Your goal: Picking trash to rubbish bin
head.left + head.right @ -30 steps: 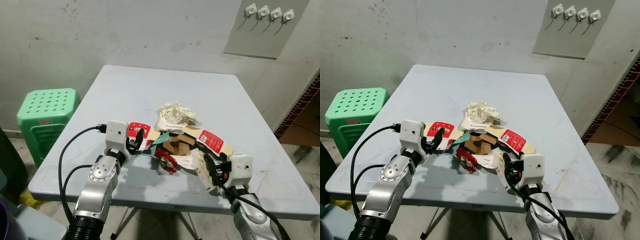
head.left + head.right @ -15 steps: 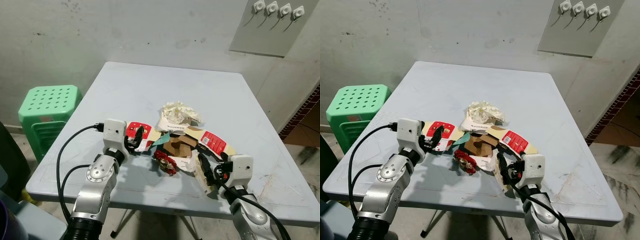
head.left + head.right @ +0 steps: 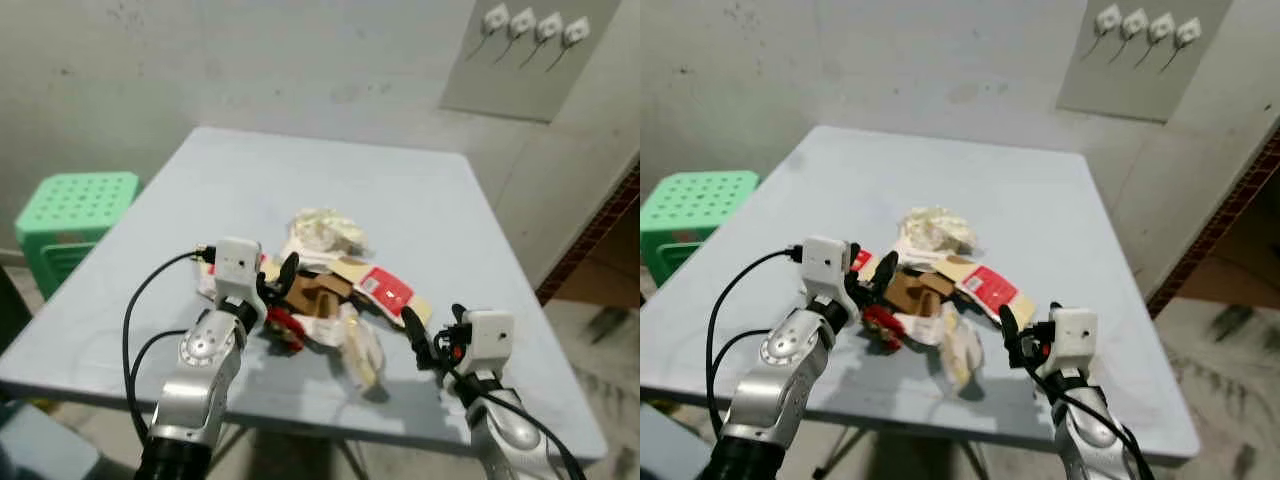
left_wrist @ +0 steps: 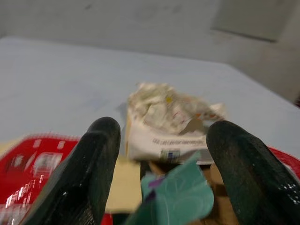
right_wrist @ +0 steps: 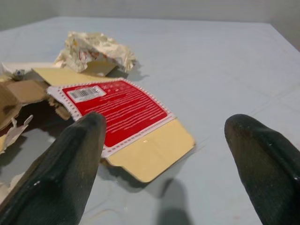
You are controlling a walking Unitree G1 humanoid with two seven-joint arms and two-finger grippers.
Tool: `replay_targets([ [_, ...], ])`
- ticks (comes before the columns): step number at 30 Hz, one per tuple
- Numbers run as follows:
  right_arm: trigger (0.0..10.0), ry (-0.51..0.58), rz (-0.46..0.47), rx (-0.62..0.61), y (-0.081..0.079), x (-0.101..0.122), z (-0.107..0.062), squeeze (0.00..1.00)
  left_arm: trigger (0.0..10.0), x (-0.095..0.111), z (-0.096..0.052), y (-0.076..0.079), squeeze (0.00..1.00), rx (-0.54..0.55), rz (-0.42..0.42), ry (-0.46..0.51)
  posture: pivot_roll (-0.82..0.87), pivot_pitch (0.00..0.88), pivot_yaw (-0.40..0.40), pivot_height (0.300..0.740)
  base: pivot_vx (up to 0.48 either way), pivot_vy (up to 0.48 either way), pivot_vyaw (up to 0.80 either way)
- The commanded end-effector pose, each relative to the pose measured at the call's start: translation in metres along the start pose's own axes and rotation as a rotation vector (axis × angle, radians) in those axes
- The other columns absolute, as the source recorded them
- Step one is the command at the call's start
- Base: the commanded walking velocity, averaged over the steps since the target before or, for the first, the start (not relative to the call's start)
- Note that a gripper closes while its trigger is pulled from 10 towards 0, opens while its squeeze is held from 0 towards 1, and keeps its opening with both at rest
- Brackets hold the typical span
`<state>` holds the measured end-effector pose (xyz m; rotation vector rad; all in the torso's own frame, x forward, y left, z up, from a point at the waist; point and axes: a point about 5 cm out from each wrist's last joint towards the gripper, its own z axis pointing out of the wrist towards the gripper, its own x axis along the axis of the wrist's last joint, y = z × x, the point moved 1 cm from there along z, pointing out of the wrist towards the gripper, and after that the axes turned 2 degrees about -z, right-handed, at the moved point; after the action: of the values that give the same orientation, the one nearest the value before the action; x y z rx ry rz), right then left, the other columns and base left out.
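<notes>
A pale blue-grey table (image 3: 400, 200) takes up the middle of the blurred left eye view, its near edge cut off by the robot's arms. At the left edge stands a green stool (image 3: 62, 215), only partly in frame.

The trash pile (image 3: 335, 295) sits just below the centre of the frame: a crumpled cream wrapper (image 3: 322, 228) at its far side, brown cardboard (image 3: 312, 290) in the middle, and a flattened red and tan carton (image 5: 117, 110) toward the right. The blur leaves the smaller scraps hard to make out.

The left gripper (image 3: 277, 282) reaches into the pile's left side with fingers spread; a teal scrap (image 4: 180, 194) lies between them, though whether they touch it is unclear. The right gripper (image 3: 425, 340), lower right of the pile, has its fingers (image 5: 70, 159) wide apart over the table, beside the carton.
</notes>
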<state>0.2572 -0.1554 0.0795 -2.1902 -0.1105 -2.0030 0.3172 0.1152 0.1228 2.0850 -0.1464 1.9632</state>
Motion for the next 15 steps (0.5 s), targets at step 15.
replay_targets([
  [15,10.0,0.001,-0.044,0.095,0.0018,0.0053,-0.0027,0.0,10.0,0.0083,0.0033,-0.0025,0.0,0.041,-0.013,0.018,-0.05,0.0,-0.062,0.74,0.0,0.0,0.0],
])
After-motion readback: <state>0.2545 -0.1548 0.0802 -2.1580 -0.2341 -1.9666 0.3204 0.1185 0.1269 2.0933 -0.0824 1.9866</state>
